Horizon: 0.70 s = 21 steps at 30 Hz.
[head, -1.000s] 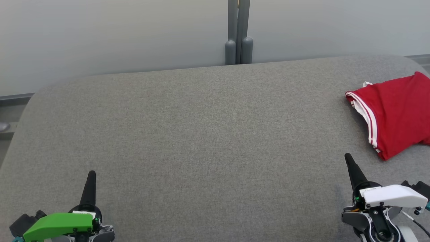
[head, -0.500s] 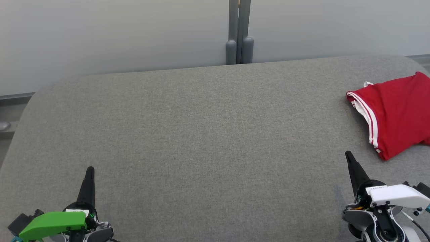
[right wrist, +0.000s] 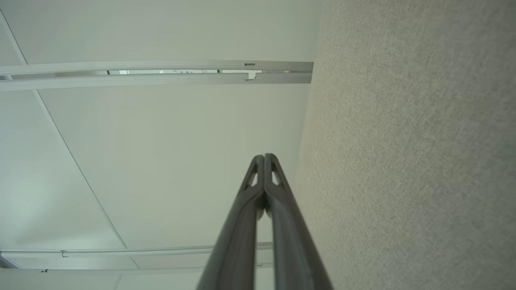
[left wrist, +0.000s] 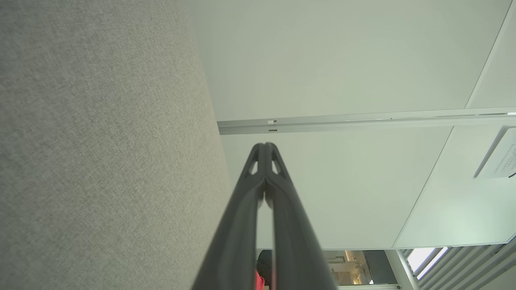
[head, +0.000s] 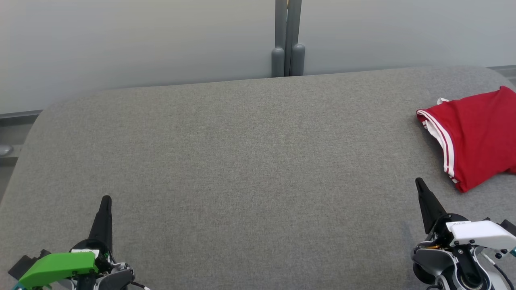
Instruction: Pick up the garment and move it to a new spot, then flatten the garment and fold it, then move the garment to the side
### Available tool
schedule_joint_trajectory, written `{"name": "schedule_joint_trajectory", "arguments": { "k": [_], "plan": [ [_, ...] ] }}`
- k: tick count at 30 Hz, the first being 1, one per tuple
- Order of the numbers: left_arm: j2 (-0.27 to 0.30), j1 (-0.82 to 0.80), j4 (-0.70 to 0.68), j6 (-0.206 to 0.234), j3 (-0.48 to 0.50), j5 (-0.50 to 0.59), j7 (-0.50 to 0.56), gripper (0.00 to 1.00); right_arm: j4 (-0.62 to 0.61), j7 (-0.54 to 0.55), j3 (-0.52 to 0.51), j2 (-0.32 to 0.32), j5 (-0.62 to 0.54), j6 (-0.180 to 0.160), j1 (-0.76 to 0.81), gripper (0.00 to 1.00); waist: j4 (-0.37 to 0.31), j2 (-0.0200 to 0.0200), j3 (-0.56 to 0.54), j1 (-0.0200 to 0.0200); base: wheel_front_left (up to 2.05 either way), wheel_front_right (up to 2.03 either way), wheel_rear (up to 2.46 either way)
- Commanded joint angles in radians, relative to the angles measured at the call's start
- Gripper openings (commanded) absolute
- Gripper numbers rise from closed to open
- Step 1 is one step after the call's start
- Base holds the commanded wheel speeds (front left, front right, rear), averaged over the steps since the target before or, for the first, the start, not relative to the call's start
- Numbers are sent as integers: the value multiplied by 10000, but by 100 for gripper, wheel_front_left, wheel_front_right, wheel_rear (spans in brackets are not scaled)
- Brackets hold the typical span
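Left hand (head: pixel 106 198), right hand (head: pixel 419 181) closed, low.

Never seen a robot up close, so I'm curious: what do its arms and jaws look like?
The left gripper has a bright green cover, the right gripper a white one. Each ends in long, dark, tapering jaws with small cut-outs near the tips. Thin dark cables trail from the wrists.

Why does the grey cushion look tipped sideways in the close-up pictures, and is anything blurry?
Head view: soft even light, no glare, red shirt sharp. Left wrist view: camera rolled with its arm, so the cushion runs up the side; left hand softens near the lens. Right wrist view: the same, mirrored.
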Motion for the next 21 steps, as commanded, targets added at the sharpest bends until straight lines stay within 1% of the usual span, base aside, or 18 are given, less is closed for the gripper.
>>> {"name": "schedule_joint_trajectory", "arguments": {
  "k": [1, 4, 21],
  "plan": [
    [67, -178, -92, -63, 47, -308, 79, 0, -90, 82, -37, -49, 268, 4, 114, 0, 3, 0, 2, 0, 0, 0, 0],
    [67, -187, -109, -72, 57, -405, 132, 0, -108, 107, -42, -51, 435, 4, 128, 0, 8, 0, 4, 0, 0, 0, 0],
    [68, -183, -109, -72, 55, -404, 130, 0, -107, 106, -40, -51, 426, 4, 127, 0, 8, 0, 4, 0, 0, 0, 0]
  ]
}}
